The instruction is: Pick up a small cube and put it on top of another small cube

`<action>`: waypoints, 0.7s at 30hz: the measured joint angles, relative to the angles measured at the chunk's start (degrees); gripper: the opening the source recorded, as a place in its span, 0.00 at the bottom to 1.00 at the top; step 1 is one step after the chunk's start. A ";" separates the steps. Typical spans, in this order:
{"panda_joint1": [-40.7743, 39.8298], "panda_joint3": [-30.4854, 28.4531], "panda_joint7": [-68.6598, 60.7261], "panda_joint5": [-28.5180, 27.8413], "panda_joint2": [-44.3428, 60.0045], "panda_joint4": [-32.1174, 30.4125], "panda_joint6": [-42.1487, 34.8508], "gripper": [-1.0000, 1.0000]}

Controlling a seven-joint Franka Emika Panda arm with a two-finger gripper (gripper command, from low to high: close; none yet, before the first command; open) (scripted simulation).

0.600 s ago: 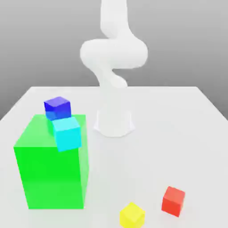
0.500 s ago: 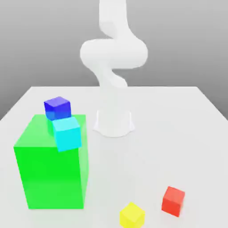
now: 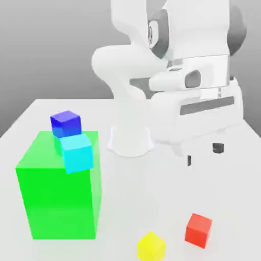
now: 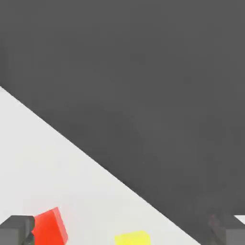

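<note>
A large green cube [image 3: 58,191] stands on the white table [image 3: 224,188] at the exterior view's left. A cyan cube [image 3: 77,153] sits tilted on the green cube's top near edge, overhanging its front. A dark blue cube [image 3: 66,123] lies just behind the cyan cube, touching it. Backdrop: plain grey

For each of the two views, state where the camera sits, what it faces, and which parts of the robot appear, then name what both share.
Exterior view: off the arm, above the table's near edge, facing the robot's base; shows the arm and the open tool above the red cube and yellow cube.
Hand view: on the hand, looking past its fingertips across the table edge; red cube by one fingertip.
Shared: both small cubes, the table, the fingertips.
</note>
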 joint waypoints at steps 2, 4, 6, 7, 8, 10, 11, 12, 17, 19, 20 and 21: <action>1.29 0.61 -2.55 -0.43 4.15 -0.98 1.84 0.50; 1.89 1.04 -4.90 -1.13 8.31 -1.95 3.69 0.50; 2.37 1.57 -6.94 -2.27 12.47 -2.92 5.52 0.50; 2.58 1.66 -7.40 -2.81 14.55 -3.05 6.74 0.50; 2.75 1.60 -7.50 -3.26 16.63 -2.91 8.18 0.50; 3.18 1.19 -7.38 -3.86 20.78 -2.30 11.35 0.50; 3.38 0.94 -7.20 -4.17 22.86 -1.93 12.99 0.50; 3.62 0.67 -7.05 -4.39 24.91 -1.54 14.64 0.00; 3.61 0.68 -6.98 -4.46 24.91 -1.54 14.55 0.00; 3.64 0.63 -6.93 -4.56 25.43 -1.45 14.97 0.00; 3.49 0.82 -7.03 -4.44 24.13 -1.71 13.92 0.00; 3.35 1.01 -7.16 -4.25 22.45 -2.04 12.57 0.00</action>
